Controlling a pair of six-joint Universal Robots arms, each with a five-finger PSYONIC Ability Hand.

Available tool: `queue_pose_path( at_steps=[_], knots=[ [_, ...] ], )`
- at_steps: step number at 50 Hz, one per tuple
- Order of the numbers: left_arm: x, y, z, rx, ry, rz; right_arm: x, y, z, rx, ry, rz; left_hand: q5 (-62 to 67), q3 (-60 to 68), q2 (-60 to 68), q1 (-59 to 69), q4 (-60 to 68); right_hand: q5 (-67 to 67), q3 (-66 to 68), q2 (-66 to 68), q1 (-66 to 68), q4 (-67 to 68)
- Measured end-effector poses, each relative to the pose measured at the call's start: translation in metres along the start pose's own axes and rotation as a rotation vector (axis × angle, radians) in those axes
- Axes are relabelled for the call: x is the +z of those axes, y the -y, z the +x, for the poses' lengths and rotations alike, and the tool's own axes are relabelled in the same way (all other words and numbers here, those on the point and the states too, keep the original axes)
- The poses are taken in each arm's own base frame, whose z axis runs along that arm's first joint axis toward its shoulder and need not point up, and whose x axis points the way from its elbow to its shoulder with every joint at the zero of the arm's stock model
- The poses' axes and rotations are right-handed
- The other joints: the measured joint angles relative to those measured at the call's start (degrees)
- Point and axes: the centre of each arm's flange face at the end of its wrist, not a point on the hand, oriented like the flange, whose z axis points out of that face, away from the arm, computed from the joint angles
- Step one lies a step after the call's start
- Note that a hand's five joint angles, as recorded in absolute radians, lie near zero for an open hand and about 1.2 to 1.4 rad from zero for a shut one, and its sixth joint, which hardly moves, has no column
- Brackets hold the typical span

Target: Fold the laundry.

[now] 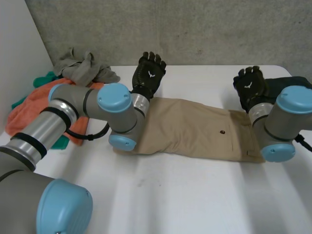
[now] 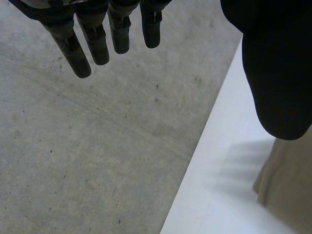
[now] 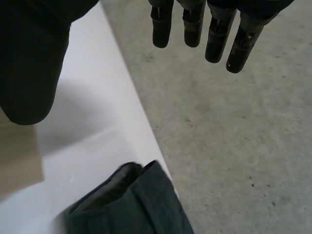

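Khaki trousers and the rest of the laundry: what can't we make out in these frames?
Head view: the leg end of the khaki trousers is covered by the left arm, so the hems are hidden.
Head view: one waistband corner is hidden behind the right arm.
The dark garment is cut off by the edge in the right wrist view and sits partly behind the right arm in the head view; its type is unclear.
Head view: the orange towel is partly covered by the left arm.

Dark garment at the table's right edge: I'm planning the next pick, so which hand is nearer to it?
Right. The right hand is just beside the dark garment; the left hand is at the opposite end of the tan trousers lying between them.
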Motion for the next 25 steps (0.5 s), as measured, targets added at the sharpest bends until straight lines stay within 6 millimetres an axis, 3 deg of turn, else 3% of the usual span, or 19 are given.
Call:
queue_pose_path(
  at_steps=[2,3,7,10,16,18,19,25],
  knots=[
    [0.0,0.002,-0.001,-0.007,-0.001,-0.001,-0.001,0.003,0.004,0.017,-0.005,0.002,0.0,0.0,0.0,0.0,0.0,0.0,0.0,0.0,0.0,0.0],
    [-0.005,0.016,-0.009,-0.064,-0.013,-0.022,-0.009,0.013,0.02,0.086,-0.011,0.002,0.0,0.0,0.0,0.0,0.0,0.0,0.0,0.0,0.0,0.0],
    [-0.013,0.028,-0.02,-0.138,-0.043,-0.07,-0.023,0.025,0.038,0.167,0.007,-0.016,0.0,0.0,0.0,0.0,0.0,0.0,0.0,0.0,0.0,0.0],
    [-0.03,0.04,-0.032,-0.238,-0.097,-0.155,-0.045,0.031,0.054,0.272,0.077,-0.078,0.0,0.0,0.0,0.0,0.0,0.0,0.0,0.0,0.0,0.0],
    [-0.066,0.05,-0.046,-0.362,-0.155,-0.261,-0.085,0.016,0.049,0.429,0.297,-0.277,0.0,0.0,0.0,0.0,0.0,0.0,0.0,0.0,0.0,0.0],
    [-0.068,0.05,-0.047,-0.368,-0.156,-0.264,-0.087,0.015,0.048,0.436,0.309,-0.288,0.0,0.0,0.0,0.0,0.0,0.0,0.0,0.0,0.0,0.0],
    [-0.081,0.053,-0.051,-0.389,-0.162,-0.256,-0.098,0.008,0.042,0.473,0.369,-0.346,0.0,0.0,0.0,0.0,0.0,0.0,0.0,0.0,0.0,0.0],
    [-0.106,0.058,-0.054,-0.405,-0.172,-0.2,-0.111,-0.002,0.03,0.497,0.422,-0.394,0.0,0.0,0.0,0.0,0.0,0.0,0.0,0.0,0.0,0.0]
  ],
)
